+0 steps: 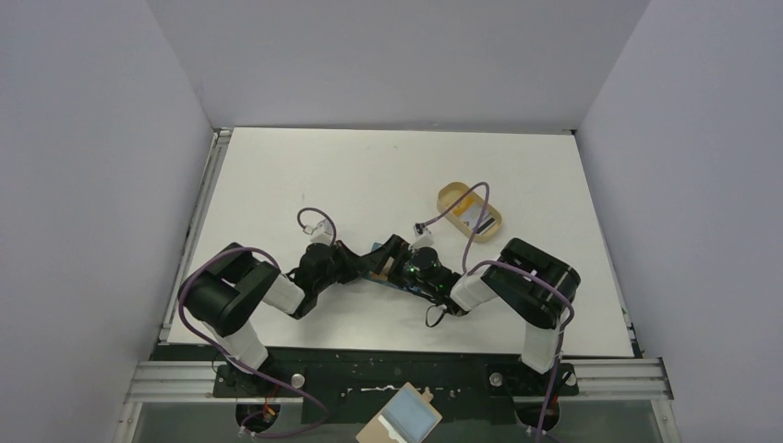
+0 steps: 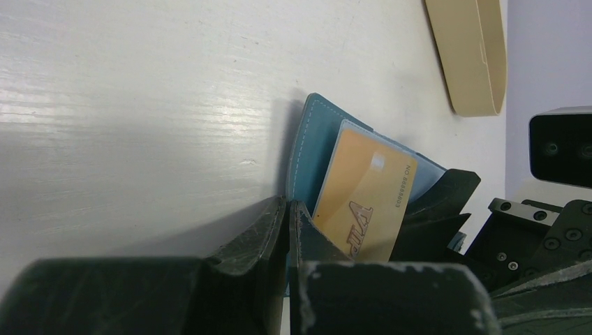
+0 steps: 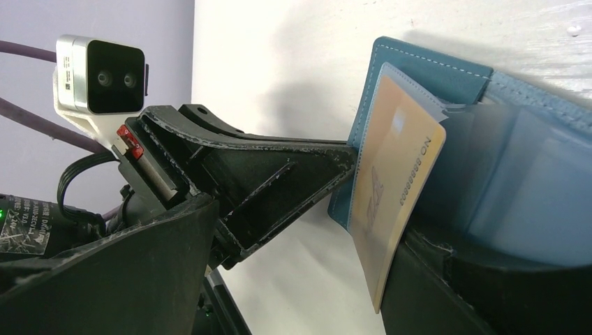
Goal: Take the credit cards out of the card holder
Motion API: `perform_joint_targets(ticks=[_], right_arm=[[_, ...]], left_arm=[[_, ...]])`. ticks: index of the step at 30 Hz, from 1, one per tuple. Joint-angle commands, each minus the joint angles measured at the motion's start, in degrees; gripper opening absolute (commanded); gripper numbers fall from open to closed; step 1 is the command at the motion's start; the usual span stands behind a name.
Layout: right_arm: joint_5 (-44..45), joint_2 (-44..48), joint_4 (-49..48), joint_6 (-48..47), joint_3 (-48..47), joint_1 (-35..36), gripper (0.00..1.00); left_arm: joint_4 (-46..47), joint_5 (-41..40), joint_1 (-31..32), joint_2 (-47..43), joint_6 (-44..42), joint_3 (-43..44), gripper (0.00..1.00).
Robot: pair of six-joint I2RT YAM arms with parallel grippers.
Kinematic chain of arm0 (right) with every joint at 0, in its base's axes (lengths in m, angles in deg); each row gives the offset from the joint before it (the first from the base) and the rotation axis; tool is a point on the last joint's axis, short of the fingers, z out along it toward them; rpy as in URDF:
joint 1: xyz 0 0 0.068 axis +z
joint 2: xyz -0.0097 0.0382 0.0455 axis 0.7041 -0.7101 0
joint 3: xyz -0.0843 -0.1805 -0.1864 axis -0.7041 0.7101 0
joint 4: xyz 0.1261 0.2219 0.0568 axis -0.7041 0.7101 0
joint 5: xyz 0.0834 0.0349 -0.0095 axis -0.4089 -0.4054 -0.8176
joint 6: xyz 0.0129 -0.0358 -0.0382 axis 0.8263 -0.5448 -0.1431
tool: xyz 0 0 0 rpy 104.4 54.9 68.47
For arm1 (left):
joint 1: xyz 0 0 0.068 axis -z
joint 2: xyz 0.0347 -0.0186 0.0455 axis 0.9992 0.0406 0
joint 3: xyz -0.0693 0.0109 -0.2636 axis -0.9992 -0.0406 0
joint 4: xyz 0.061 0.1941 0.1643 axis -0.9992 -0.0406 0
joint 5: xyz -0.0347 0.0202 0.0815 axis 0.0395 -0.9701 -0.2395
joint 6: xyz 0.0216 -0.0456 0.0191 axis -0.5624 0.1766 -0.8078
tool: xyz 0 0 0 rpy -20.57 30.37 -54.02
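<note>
The teal wallet [image 2: 314,139] lies open mid-table, an orange card [image 2: 366,195] poking from its pocket. Left gripper [image 2: 287,223] pinches the wallet's edge; right gripper [image 3: 311,230] gapes around the card. The tan tray [image 1: 448,194] holds a pale card [image 1: 480,220].

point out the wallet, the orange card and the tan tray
wallet [image 2: 312,150] left wrist view, teal outer flap
orange card [image 2: 363,199] left wrist view, card face
tan tray [image 2: 455,52] left wrist view, outer wall
</note>
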Motion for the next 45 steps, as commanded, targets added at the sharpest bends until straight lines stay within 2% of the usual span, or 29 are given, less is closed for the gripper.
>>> perform_joint_targets(ticks=[1, 15, 30, 32, 34, 35, 45], right_arm=[[-0.88, 3.06, 1.08, -2.45, 0.72, 0.59, 0.77], [-0.41, 5.06, 1.3, -2.87, 4.35, -0.7, 0.76], [-0.66, 9.16, 5.87, -5.17, 9.96, -3.89, 0.73], [-0.31, 9.2, 6.56, -4.94, 10.59, -4.2, 0.67], [0.8, 9.27, 7.11, -4.63, 11.49, -4.27, 0.49], [1.18, 9.27, 7.37, -4.53, 11.81, -4.39, 0.44], [1.01, 9.05, 6.87, -4.56, 14.84, -5.62, 0.43]], left_arm=[[-7.55, 0.48, 0.69, 2.63, -1.39, -1.62, 0.0], [-6.46, 0.78, 0.69, 3.32, -1.13, -1.8, 0.0], [-6.15, 1.27, 0.69, 4.13, -1.13, -1.44, 0.0], [-6.11, 1.36, 0.69, 4.28, -1.1, -1.38, 0.0], [-6.11, 1.41, 0.69, 4.41, -1.13, -1.36, 0.0], [-6.11, 1.43, 0.69, 4.4, -1.13, -1.28, 0.0], [-6.33, 1.94, 0.69, 5.07, -1.3, -0.68, 0.0]])
